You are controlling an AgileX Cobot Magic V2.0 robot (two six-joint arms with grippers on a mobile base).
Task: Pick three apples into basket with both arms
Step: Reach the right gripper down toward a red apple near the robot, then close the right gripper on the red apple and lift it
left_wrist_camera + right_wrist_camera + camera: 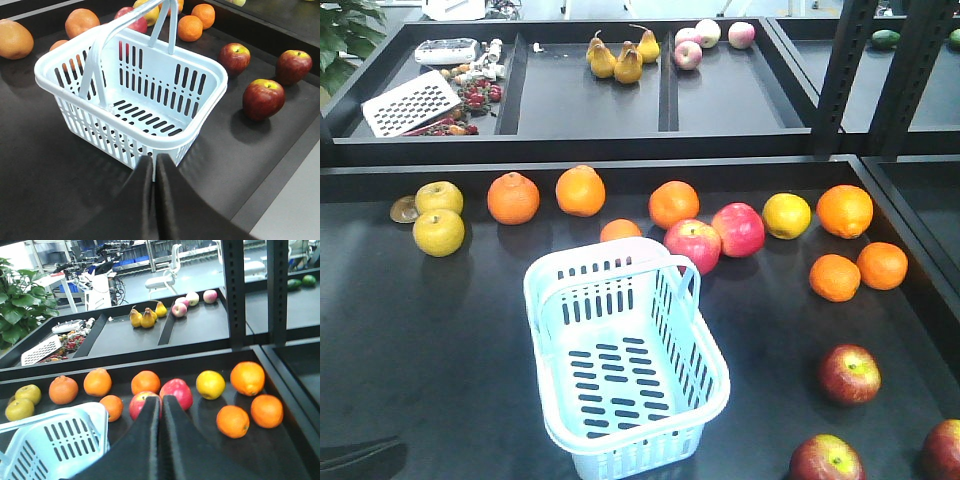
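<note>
The pale blue basket (582,258) stands empty in the middle of the dark shelf, one handle raised. Three dark red apples lie to its right, near the front: one (849,373) nearest the basket, one (826,460) at the bottom edge, one (945,450) cut off at the right. The left wrist view shows my left gripper (154,159) shut and empty, just short of the basket's near corner (172,142), with the same apples (263,98) (235,57) (293,66) to the right. My right gripper (161,400) is shut and empty, right of the basket (50,417).
Oranges (513,197), two pink-red apples (692,245), a yellow fruit (786,215) and two green-yellow fruits (438,232) lie along the back of the shelf. A raised black ledge and a second shelf with pears (627,62) stand behind. Black uprights (840,70) rise at the right.
</note>
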